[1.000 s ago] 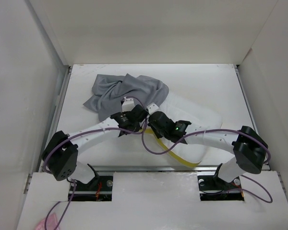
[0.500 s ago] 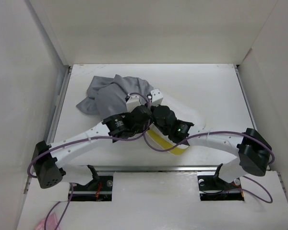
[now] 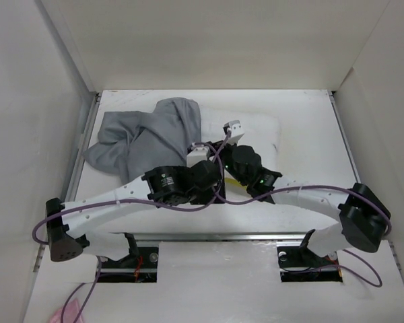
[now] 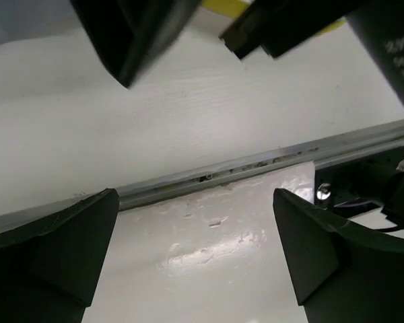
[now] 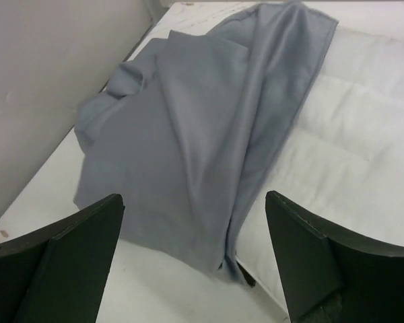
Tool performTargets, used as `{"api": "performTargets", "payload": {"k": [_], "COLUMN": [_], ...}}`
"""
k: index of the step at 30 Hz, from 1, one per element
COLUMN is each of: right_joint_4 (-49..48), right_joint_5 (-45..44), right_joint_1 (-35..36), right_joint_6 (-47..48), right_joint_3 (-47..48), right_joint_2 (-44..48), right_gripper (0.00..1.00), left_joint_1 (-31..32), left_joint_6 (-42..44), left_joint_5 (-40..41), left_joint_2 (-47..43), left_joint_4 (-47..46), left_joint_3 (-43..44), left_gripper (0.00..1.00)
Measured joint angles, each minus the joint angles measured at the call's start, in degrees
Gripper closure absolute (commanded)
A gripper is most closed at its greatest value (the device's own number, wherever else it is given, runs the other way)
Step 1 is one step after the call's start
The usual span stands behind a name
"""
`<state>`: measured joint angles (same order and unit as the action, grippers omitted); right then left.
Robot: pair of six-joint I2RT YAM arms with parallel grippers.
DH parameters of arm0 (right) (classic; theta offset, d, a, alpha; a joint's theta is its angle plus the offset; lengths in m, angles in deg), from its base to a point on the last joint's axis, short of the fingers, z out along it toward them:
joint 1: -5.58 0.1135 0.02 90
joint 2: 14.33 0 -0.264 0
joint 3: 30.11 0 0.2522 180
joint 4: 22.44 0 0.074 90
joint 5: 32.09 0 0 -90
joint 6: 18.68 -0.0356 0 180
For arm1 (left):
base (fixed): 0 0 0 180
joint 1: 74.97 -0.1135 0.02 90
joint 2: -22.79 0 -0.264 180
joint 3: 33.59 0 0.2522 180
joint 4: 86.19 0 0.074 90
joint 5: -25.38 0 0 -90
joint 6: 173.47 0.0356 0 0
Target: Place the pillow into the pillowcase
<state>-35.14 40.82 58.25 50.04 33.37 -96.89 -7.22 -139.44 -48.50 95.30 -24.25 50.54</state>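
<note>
The grey pillowcase (image 3: 143, 138) lies wrinkled at the back left of the table, its right side draped over the white pillow (image 3: 259, 131). In the right wrist view the pillowcase (image 5: 209, 128) covers the left part of the pillow (image 5: 363, 134). A bit of the pillow's yellow band (image 3: 230, 183) shows beneath the crossed wrists. My left gripper (image 3: 200, 156) is open over bare table in its own view (image 4: 195, 222), holding nothing. My right gripper (image 3: 233, 129) is open above the pillowcase's near edge (image 5: 194, 202), also empty.
White walls close the table in on the left (image 3: 34, 121), back and right. A metal rail (image 4: 256, 168) runs along the near edge. The two forearms cross close together mid-table, with purple cables (image 3: 209, 202) looping over them.
Both grippers were shut and now stand open. The right arm reached farther back; the pillowcase spread out to the left and the pillow shifted toward the back right.
</note>
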Motion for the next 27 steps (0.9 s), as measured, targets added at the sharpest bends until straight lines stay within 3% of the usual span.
{"api": "performTargets", "payload": {"k": [5,9,13,17,23,25,27], "right_joint_4": [6.45,10.86,16.98,21.88,27.47,28.28,28.85], "right_joint_5": [-0.66,0.76,3.61,5.79,12.33,13.94,15.13], "right_joint_1": [-3.21,-12.13,-23.98,-30.82,-37.57,-38.18,-38.05], "right_joint_6": [-0.44,-1.79,-2.34,-0.42,4.35,6.19,8.13], "right_joint_3": [2.16,3.67,8.41,14.19,23.76,26.47,28.30], "right_joint_2": [4.00,3.58,-1.60,-7.63,-15.82,-18.03,-19.61], "right_gripper": [0.06,0.05,0.05,0.05,0.05,0.05,0.05], "left_joint_1": [-2.27,-6.45,-15.65,-26.91,-36.59,-37.66,-38.07], "left_joint_6": [1.05,2.34,5.84,11.82,22.60,25.33,27.74], "left_joint_5": [2.32,5.40,6.60,6.43,3.02,2.75,3.17], "left_joint_2": [1.66,4.42,7.26,13.38,31.54,39.58,48.50], "left_joint_4": [3.34,5.70,4.35,1.55,-4.04,-3.74,-3.74], "left_joint_3": [7.45,10.93,11.89,15.10,32.52,43.01,54.38], "left_gripper": [0.00,0.00,0.00,0.02,0.07,0.23,0.30]}}
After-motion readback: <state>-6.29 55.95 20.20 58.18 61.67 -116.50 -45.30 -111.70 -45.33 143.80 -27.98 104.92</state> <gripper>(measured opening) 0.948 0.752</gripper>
